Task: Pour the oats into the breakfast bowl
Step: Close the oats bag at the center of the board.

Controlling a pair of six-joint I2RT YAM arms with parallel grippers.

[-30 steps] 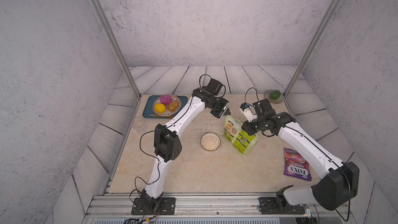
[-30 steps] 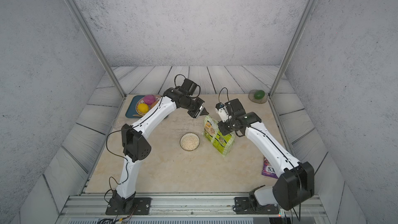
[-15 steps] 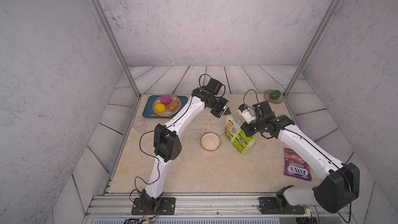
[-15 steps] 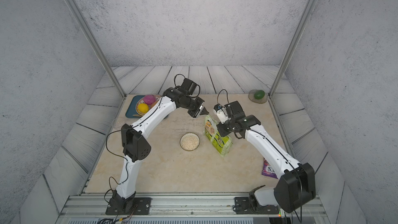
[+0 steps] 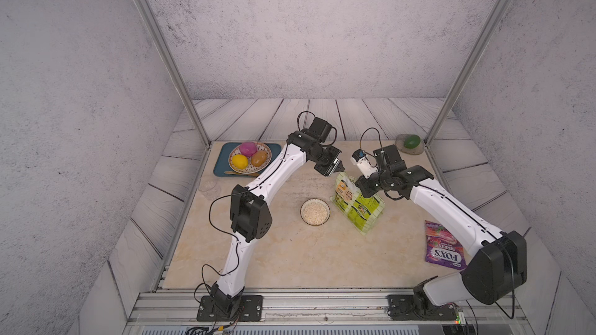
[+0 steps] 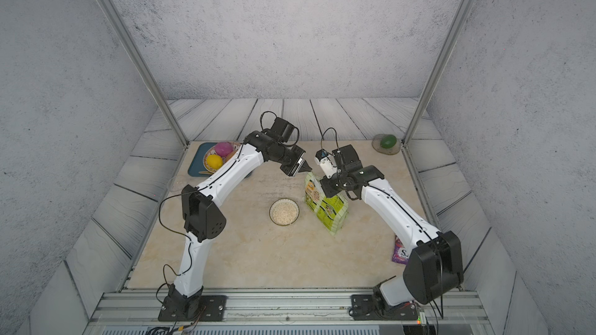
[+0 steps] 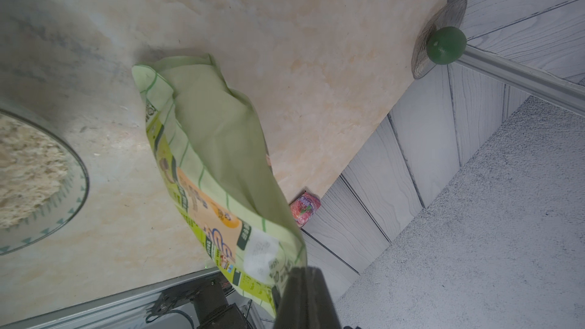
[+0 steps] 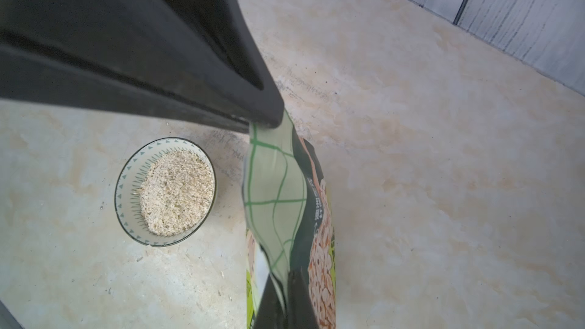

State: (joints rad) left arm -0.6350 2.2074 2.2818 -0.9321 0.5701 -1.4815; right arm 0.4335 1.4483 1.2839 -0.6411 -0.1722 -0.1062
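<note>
The breakfast bowl (image 5: 315, 211) (image 6: 284, 212) stands mid-table, white with a dark rim. It holds a heap of pale oats (image 8: 175, 193). Just to its right the lime-green oat pouch (image 5: 358, 206) (image 6: 326, 204) stands upright on the table. My left gripper (image 5: 338, 168) (image 7: 304, 280) is shut on one top corner of the pouch (image 7: 215, 159). My right gripper (image 5: 360, 185) (image 8: 286, 283) is shut on the top edge of the pouch (image 8: 278, 200) a short way along. The pouch mouth is pinched flat between the two grips.
At the back left a blue tray (image 5: 221, 164) carries a fruit plate (image 5: 267, 159). A green fruit (image 5: 412, 141) sits on a grey dish at the back right. The purple FOX'S bag (image 5: 443, 249) lies flat at the right edge. Loose flakes (image 8: 139, 259) lie beside the bowl.
My right wrist has edged slightly left and back along the pouch top. The left arm, the pouch and the bowl have not moved.
</note>
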